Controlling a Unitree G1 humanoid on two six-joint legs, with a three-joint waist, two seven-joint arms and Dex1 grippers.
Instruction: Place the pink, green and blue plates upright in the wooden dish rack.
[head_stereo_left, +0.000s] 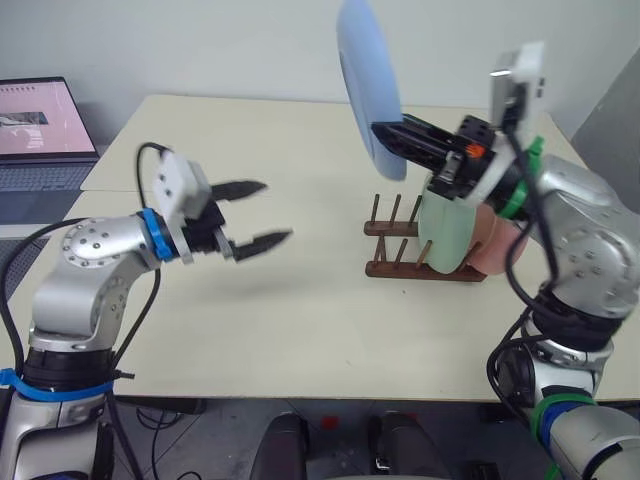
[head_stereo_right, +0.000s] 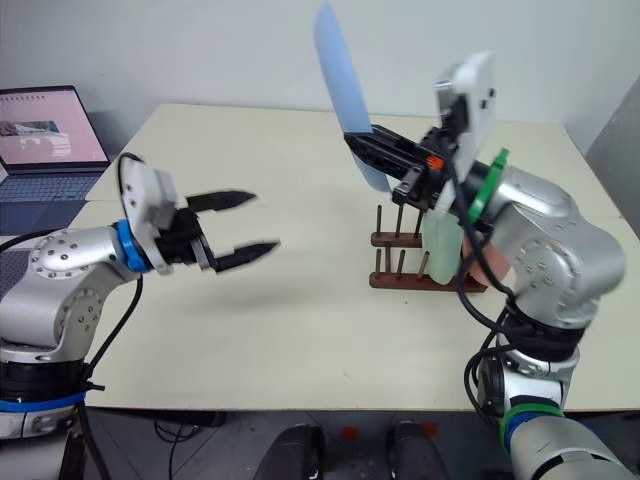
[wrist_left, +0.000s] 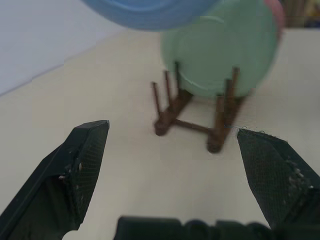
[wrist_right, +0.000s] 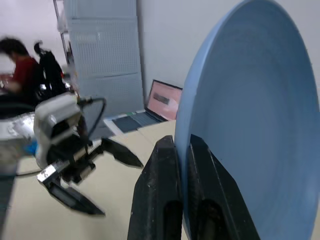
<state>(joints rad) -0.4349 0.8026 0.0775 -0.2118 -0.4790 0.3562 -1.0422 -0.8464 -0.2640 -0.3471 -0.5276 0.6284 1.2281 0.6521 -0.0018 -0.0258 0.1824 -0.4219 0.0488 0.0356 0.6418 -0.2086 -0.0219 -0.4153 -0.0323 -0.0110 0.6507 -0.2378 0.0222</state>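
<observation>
While no brand or label reads clearly anywhere, the laptop (head_stereo_left: 40, 130) at the far left edge of the table (head_stereo_left: 290, 330) shows a pinkish screen with dark lines, probably text, too small to read. Right pincer (head_stereo_left: 385, 133) clamped on the rim of the blue plate (head_stereo_left: 367, 85), holding it edge-on and raised in the air above and just left of the wooden dish rack (head_stereo_left: 400, 250). In the right wrist view both black fingers (wrist_right: 160, 200) pinch the plate's edge from either side.

Green plate (head_stereo_left: 446, 232) stands upright in the rack between the pegs; pink plate (head_stereo_left: 495, 245) stands just behind it toward the right, mostly hidden by the green one and the right arm. Empty pegs remain at the rack's left end.

Left pincer (head_stereo_left: 255, 212) spread wide, empty, hanging over bare table well left of the rack, pointing toward it. Left wrist view looks between the two fingers (wrist_left: 75, 170) at the rack with the green plate face-on and the blue plate's rim above.

Background in the right wrist view: a person (wrist_right: 17, 65) in red, seated, blurred, beside a tall grey perforated panel (wrist_right: 100, 50). Nothing lies on the table between the left pincer and the rack.
</observation>
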